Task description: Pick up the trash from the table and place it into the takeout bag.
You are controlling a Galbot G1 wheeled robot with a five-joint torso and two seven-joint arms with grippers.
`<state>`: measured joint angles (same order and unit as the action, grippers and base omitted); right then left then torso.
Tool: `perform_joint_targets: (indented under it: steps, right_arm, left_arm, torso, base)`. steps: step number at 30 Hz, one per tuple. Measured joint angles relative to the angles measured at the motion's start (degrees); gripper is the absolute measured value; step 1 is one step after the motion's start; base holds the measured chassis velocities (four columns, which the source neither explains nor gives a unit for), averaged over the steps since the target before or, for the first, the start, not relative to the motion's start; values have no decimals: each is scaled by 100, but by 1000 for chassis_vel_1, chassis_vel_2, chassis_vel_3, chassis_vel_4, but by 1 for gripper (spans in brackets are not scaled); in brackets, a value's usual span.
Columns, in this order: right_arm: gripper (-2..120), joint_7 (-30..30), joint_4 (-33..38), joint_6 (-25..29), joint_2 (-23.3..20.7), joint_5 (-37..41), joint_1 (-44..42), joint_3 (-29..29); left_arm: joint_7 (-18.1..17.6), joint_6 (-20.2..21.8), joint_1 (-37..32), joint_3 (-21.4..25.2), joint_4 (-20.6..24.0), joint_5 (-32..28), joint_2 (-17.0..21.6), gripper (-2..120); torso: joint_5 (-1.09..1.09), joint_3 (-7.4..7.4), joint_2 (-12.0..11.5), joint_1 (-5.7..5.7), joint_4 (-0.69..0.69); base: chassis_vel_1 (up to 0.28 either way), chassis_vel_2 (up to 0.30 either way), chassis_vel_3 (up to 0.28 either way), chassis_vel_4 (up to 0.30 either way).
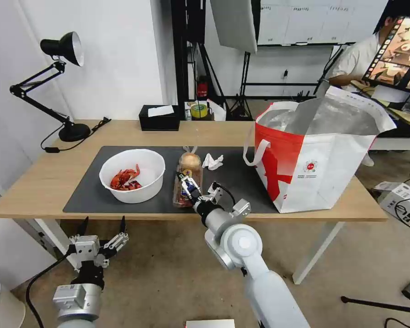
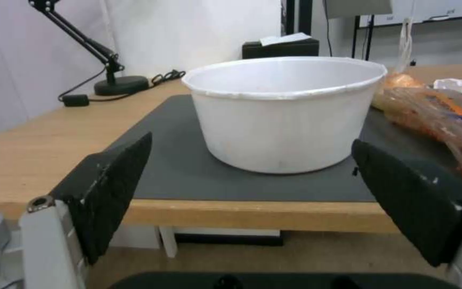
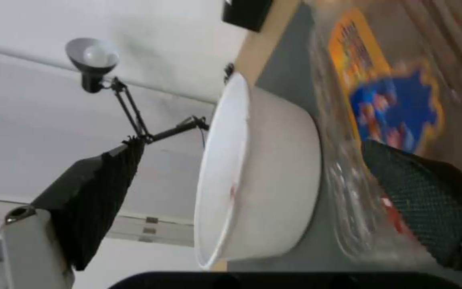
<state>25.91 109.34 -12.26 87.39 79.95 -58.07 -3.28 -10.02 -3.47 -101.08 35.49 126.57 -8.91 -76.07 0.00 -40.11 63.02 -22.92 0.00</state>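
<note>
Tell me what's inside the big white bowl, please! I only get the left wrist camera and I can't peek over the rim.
Observer: Red crayfish shells lie in the white bowl; the head view looks down into it.
Operator: Where's the other arm?
Observer: The right gripper is open, down at the clear food tray beside the bowl. Your left gripper hangs open, short of the table edge.
Operator: And where does the trash go?
Observer: The takeout bag stands open-mouthed at the table's right end, foil lining showing.
</note>
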Motion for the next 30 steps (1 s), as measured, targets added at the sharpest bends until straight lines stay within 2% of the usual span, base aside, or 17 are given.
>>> perform_joint_targets:
  steps: [5, 8, 9, 10, 11, 13, 14, 16, 19, 20, 22, 23, 25, 26, 29, 30]
  right_arm:
    - [100, -238, 52, -11, -248, -538, 325, 15]
    - [96, -584, -130, -93, -669, -1402, 759, 107]
    - [96, -584, -130, -93, -669, -1402, 759, 107]
    - [90, -770, -243, -115, -821, -1707, 916, 155]
    - [85, -1146, -473, -192, -1168, -2200, 1242, 276]
    - [76, -1590, -701, -375, -1551, -2622, 1642, 430]
    - [76, -1590, -701, -375, -1551, -2622, 1642, 430]
    - [65, -2140, -951, -551, -1910, -2958, 2102, 707]
    - [60, -2304, -1042, -575, -2012, -3050, 2271, 817]
    - [51, -2507, -1187, -591, -2111, -3212, 2496, 973]
    - [51, -2507, -1187, -591, -2111, -3212, 2496, 973]
    - [40, -2765, -1469, -626, -2170, -3392, 2810, 1185]
    - [33, -2915, -1844, -689, -2137, -3461, 3110, 1408]
    - [33, -2915, -1844, -689, -2137, -3461, 3110, 1408]
    - [18, -3153, -2296, -802, -2042, -3498, 3324, 1694]
    - [18, -3153, -2296, -802, -2042, -3498, 3324, 1694]
  left_arm:
    - [0, 0, -18, 8, 38, -3, 12, 100]
    - [-1, 0, -31, 19, 74, -6, 15, 100]
    - [-1, 0, -31, 19, 74, -6, 15, 100]
    - [-1, 0, -32, 27, 79, -10, 18, 100]
    - [-4, 0, -32, 46, 87, -18, 26, 100]
    - [-4, 1, -32, 59, 91, -30, 43, 100]
    - [-4, 1, -32, 59, 91, -30, 43, 100]
    - [-5, 3, -31, 70, 96, -35, 46, 100]
    - [-5, 4, -30, 71, 97, -36, 43, 100]
    - [-4, 6, -29, 71, 98, -36, 34, 100]
    - [-4, 6, -29, 71, 98, -36, 34, 100]
    - [-5, 6, -30, 72, 98, -37, 17, 100]
    - [-4, 6, -22, 71, 98, -37, 2, 100]
    - [-4, 6, -22, 71, 98, -37, 2, 100]
    - [-3, 7, -3, 77, 94, -64, -2, 100]
    - [-3, 7, -3, 77, 94, -64, -2, 100]
  torso:
    - [1, 0, 0, 0, 0]
    - [0, 0, 0, 1, 0]
    - [0, 0, 0, 1, 0]
    - [1, 0, 0, 1, -1]
    - [2, 0, 0, 0, 1]
    - [1, 0, 0, 0, -1]
    - [1, 0, 0, 0, -1]
    - [1, -1, 0, 0, 0]
    - [1, 0, 0, 0, 0]
    - [-1, 0, 0, 0, 0]
    - [-1, 0, 0, 0, 0]
    - [1, 0, 0, 0, 0]
    - [0, 0, 0, 0, 0]
    - [0, 0, 0, 0, 0]
    - [0, 0, 0, 0, 0]
    - [0, 0, 0, 0, 0]
  base:
    - [0, 0, 0, 0]
    - [0, 0, 0, 0]
    - [0, 0, 0, 0]
    - [0, 0, 0, 0]
    - [0, 0, 0, 0]
    - [0, 0, 0, 0]
    - [0, 0, 0, 0]
    - [0, 0, 0, 0]
    - [0, 0, 0, 0]
    - [0, 0, 0, 0]
    - [0, 0, 0, 0]
    - [0, 0, 0, 0]
    - [0, 0, 0, 0]
    - [0, 0, 0, 0]
    - [0, 0, 0, 0]
    - [0, 0, 0, 0]
